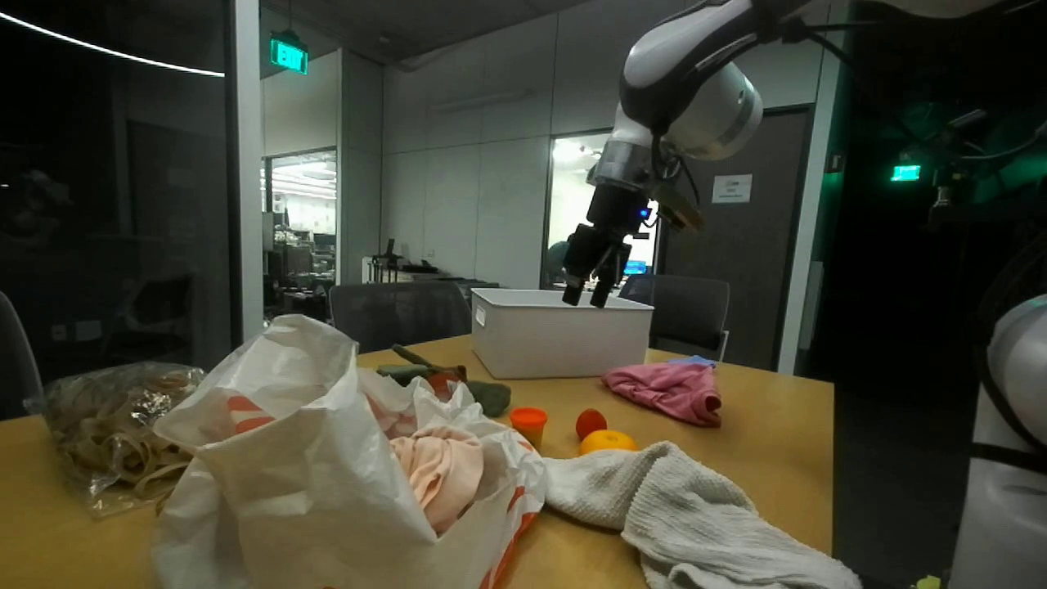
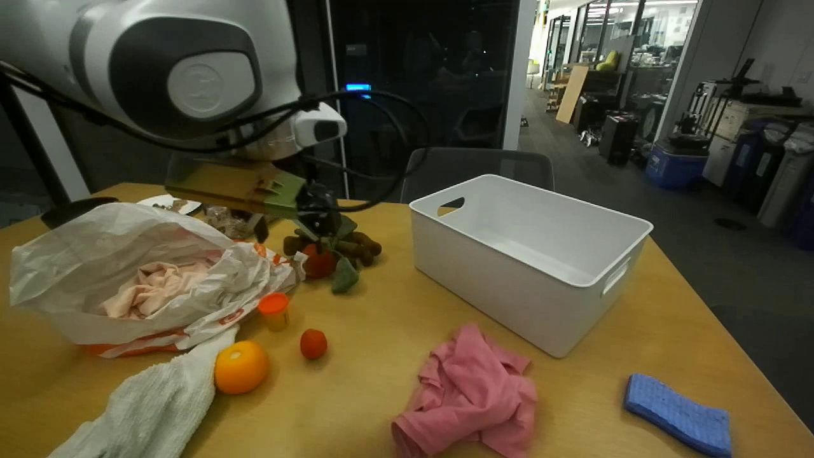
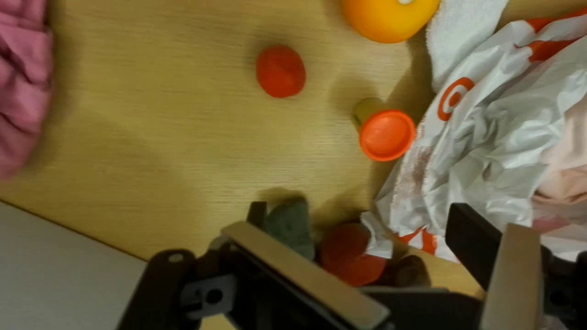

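Observation:
My gripper hangs in the air above the table, its jaws wide apart with nothing held. In the wrist view its fingers frame a red round object on the table below, beside a dark green leaf-like piece and a brown lump; one finger partly covers this group. An orange-lidded small jar and a small red ball lie farther from the fingers. The yellow-orange fruit sits against a whitish towel. A white plastic bag holds peach cloth.
A white open bin stands on the table, with a crumpled pink cloth in front and a blue sponge-like pad to the side. A clear bag of beige strips lies behind the white bag. Chairs stand around the table.

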Robot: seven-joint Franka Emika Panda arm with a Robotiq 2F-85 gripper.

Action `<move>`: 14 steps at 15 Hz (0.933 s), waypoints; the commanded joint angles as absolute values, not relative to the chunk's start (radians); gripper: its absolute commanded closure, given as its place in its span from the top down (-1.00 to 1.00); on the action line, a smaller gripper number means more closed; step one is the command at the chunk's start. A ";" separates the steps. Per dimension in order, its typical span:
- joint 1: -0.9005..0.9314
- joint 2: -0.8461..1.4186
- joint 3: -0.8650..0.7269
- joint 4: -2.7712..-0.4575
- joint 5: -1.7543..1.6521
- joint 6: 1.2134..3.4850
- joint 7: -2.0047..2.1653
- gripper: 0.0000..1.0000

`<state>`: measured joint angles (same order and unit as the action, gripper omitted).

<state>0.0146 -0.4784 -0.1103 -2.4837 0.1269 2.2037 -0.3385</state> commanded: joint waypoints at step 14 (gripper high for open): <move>-0.284 -0.035 -0.216 -2.453 -0.140 2.705 0.148 1.00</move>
